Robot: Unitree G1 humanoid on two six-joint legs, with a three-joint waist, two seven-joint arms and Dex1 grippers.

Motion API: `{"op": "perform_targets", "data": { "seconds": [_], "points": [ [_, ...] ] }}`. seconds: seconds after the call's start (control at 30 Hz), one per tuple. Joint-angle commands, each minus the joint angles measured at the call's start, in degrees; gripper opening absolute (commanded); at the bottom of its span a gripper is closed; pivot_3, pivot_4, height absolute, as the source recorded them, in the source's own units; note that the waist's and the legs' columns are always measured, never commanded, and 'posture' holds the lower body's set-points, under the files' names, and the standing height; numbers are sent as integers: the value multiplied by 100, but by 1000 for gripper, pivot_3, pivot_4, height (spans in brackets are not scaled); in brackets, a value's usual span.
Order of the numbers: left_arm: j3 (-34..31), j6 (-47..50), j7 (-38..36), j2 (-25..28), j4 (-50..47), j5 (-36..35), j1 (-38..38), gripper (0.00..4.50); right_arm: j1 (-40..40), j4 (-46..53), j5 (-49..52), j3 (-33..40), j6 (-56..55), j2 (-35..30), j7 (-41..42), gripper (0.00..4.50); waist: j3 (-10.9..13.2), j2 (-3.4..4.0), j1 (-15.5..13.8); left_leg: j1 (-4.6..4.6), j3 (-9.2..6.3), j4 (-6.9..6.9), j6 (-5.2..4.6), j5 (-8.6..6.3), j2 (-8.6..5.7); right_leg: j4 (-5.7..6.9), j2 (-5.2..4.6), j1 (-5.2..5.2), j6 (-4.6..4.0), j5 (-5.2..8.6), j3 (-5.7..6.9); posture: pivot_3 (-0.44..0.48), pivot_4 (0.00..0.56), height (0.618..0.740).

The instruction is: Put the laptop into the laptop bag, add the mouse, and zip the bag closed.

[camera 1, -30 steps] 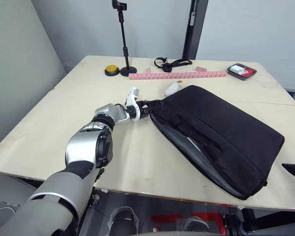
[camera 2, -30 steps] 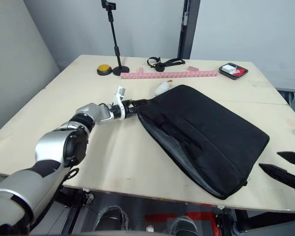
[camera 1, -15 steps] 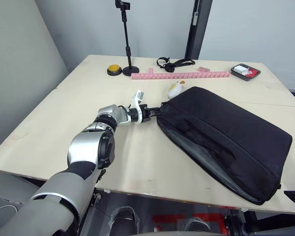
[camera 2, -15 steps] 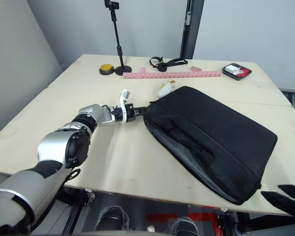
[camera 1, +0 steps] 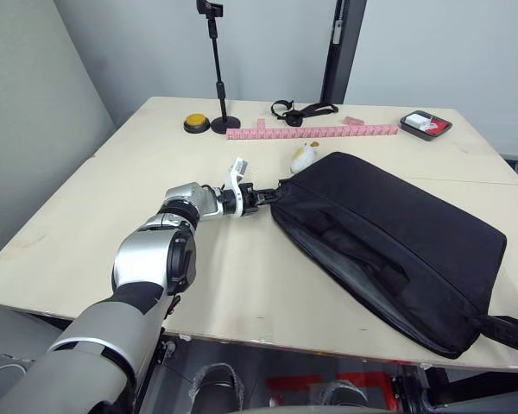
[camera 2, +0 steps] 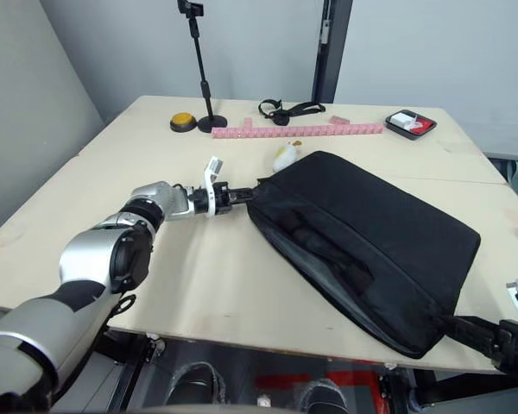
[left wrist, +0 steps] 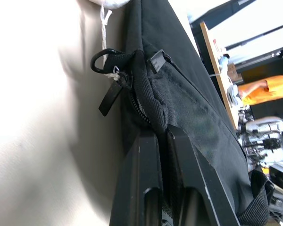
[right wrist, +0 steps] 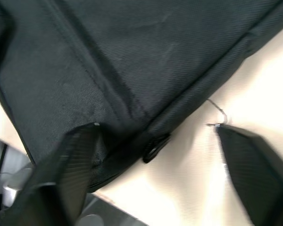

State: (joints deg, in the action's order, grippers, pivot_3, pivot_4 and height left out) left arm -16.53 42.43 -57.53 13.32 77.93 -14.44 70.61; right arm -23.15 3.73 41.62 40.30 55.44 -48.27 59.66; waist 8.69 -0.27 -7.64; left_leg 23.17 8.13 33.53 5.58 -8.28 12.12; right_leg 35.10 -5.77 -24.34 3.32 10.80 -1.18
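In the left eye view, the left gripper [camera 1: 268, 196] reaches across the wooden table [camera 1: 112, 190] and meets the near-left corner of the laptop bag [camera 1: 397, 233], which lies flat and slanted over the table's right half, its zipper edge facing the robot. At the table's near right edge, the right gripper [camera 1: 508, 332] sits against the bag's nearest corner. A small white object with a yellow-orange part [camera 1: 305, 156] rests just beyond the bag's far-left corner. Further back lie a pink segmented strip [camera 1: 311, 132], a yellow button [camera 1: 196, 122], a black stand [camera 1: 219, 78], a black strap [camera 1: 300, 110] and a small dark tray [camera 1: 425, 124].

The right eye view shows the same layout, with more of the right arm: its gripper [camera 2: 475, 332] touches the bag's [camera 2: 371, 233] near corner.

The left wrist view gives what the head views cannot: the two black fingers [left wrist: 141, 179] are pressed almost together, pinching the bag's [left wrist: 179, 89] corner fabric beside the zipper. A black zipper pull [left wrist: 111, 99] hangs loose by a small loop, and the zipper is still parted at this corner.

The right wrist view shows the right gripper's fingers [right wrist: 75, 160] spread wide, one on each side of the bag's [right wrist: 132, 61] edge, gripping nothing; a small metal ring [right wrist: 155, 147] sits on the seam between them.
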Motion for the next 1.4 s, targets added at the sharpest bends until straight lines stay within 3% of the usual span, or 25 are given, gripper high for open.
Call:
{"op": "perform_targets", "data": {
  "seconds": [0.03, 0.3, 0.53, 0.63, 0.77, 0.9, 1.13, 1.4],
  "points": [
    [73, 27, -375, 98, -225, 55, 88, 0, 184, -81, -14, -276, -9, -58, -26, 2600, 0, 0, 22, -4, 0, 0, 0, 0, 0, 0, 0, 5, 0, 0, 0, 0, 150, 739],
    [417, 302, -1161, 598, -437, 202, -35, 0, 1039, 329, -163, -868, -183, -356, -143, 26, 0, 0, 167, -6, 1, -2, -1, 1, 4, 2, 4, 7, -1, -1, 1, 0, 150, 739],
    [1248, 892, -2276, 1226, -1708, 286, -535, 0, 2403, 646, -451, -1812, -190, -458, -665, 26, 5, 7, 205, -3, 7, -12, 3, 4, 13, 9, 17, -12, -3, -1, -6, 0, 150, 739],
    [1632, 1327, -2432, 1491, -2954, 119, -1139, 0, 2806, 471, -731, -2259, -208, -488, -780, 26, 5, 7, 184, 3, 12, -22, -22, 20, 10, -1, 15, -18, -11, 2, -7, 0, 150, 739],
    [1943, 1619, -2166, 2088, -5437, -69, -2581, 0, 3529, 373, -1080, -3024, -171, -495, -824, 26, 4, 8, 213, 5, 13, -34, -40, 32, 13, -3, 18, -23, -26, 9, -5, 0, 150, 739],
    [1836, 1944, -1922, 2363, -6886, -444, -3508, 0, 4001, 422, -1144, -3331, -108, -469, -723, 26, 2, 11, 216, -4, 13, -42, -33, 31, 20, 2, 26, -23, -27, 12, -4, 0, 150, 739],
    [1440, 2506, -1227, 2293, -7750, -961, -3991, 0, 4394, 313, -1340, -3635, -326, -549, -448, 26, 2, 11, 205, -14, 21, -32, 10, 5, 17, 16, 25, -21, -28, 11, -16, 0, 150, 739],
    [1636, 2464, -1068, 2471, -8089, -1153, -4215, 0, 4765, 19, -1610, -3952, -496, -461, -266, 26, 1, 12, 222, -14, 27, -33, -2, 12, 18, 14, 27, -25, -28, 11, -20, 0, 150, 739]
  ]
}}
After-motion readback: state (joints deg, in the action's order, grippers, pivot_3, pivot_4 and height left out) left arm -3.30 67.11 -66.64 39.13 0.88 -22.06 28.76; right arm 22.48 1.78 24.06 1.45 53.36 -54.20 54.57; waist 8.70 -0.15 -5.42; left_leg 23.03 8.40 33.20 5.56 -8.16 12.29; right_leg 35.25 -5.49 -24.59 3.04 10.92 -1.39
